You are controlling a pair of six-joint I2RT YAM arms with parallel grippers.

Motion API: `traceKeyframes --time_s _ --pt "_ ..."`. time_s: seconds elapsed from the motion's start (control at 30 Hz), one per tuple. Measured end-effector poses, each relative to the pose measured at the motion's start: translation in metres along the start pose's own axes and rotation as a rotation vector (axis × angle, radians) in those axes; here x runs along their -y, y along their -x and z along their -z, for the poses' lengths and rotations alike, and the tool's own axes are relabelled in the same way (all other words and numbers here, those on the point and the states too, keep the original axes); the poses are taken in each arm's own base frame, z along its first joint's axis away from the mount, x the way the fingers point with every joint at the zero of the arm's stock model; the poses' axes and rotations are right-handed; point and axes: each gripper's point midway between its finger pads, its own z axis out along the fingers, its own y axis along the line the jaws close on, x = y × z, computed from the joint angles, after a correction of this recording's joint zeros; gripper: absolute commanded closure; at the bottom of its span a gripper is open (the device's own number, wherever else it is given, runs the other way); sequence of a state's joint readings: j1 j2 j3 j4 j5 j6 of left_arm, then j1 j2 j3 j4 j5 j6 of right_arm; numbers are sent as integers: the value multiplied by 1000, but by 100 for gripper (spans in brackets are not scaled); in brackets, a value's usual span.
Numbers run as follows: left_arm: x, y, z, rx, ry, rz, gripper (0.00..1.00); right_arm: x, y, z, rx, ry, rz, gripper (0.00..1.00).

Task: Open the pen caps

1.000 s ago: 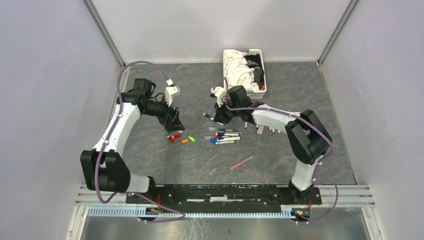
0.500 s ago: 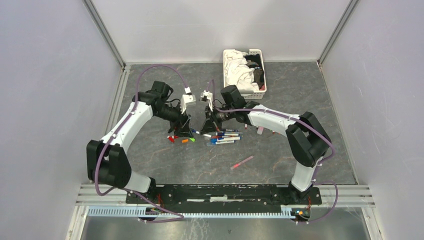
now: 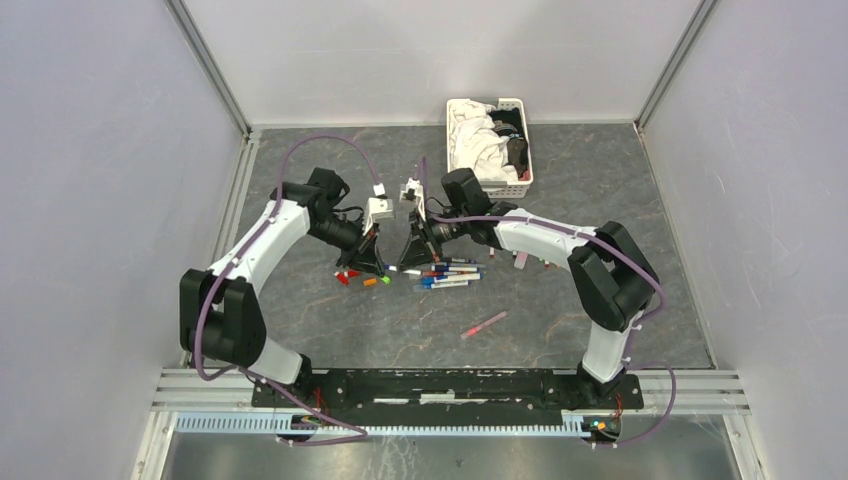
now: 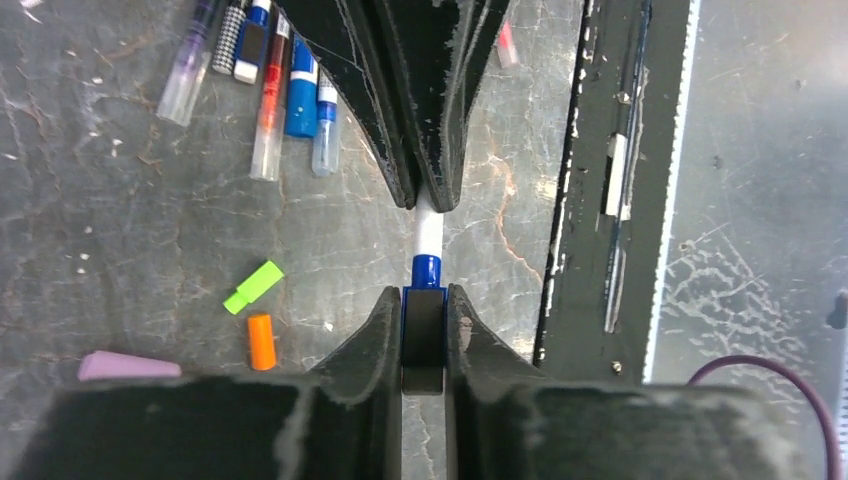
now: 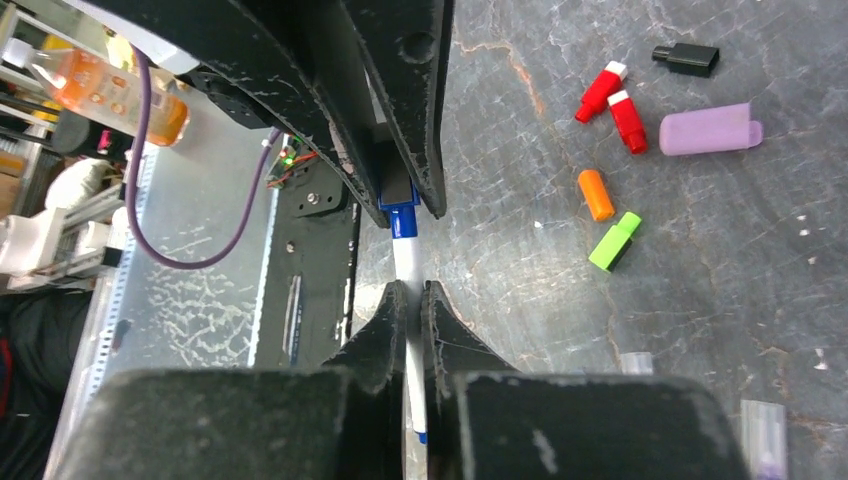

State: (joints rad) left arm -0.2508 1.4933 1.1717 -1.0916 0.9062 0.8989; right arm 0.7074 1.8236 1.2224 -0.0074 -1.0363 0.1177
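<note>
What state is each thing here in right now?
Left gripper: shut on blue cap.
Right gripper: shut on pen.
Blue cap: on the pen, not yet off.
Orange cap: off, lying loose.
Green cap: off, lying loose.
Pen pile: lying flat.
Pink pen: lying flat, alone.
Basket: upright, filled with cloths.

One pen [image 4: 428, 232] with a white barrel is held between the two claws; its blue cap [image 4: 424, 330] is on, pinched in the left claw [image 4: 424, 295]; the right claw [image 5: 413, 290] grips the barrel. Loose caps lie on their sides on the table [image 3: 600, 180] just beside it: two red caps [image 5: 629, 120], a black cap [image 5: 686, 59], a lilac cap [image 5: 710, 130], an orange cap [image 5: 596, 194], a green cap [image 5: 615, 241]. A cluster of pens [image 3: 450, 275] lies roughly side by side nearby; a pink-red pen [image 3: 485, 324] lies alone, well apart, nearer the arm bases.
</note>
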Motion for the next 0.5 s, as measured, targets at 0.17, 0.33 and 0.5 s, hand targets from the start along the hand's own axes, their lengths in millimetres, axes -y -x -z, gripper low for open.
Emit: traceKeyframes --time_s 0.17,0.33,0.5 --pt "6 -5 -2 -15 -40 12 98 0 -4 -5 -8 17 -36 70" --pt "9 -5 -2 -13 -53 6 98 -8 -3 -16 -3 57 -32 69" --pt "11 -5 -1 -15 -55 10 98 -10 -9 -23 -16 83 -48 97"
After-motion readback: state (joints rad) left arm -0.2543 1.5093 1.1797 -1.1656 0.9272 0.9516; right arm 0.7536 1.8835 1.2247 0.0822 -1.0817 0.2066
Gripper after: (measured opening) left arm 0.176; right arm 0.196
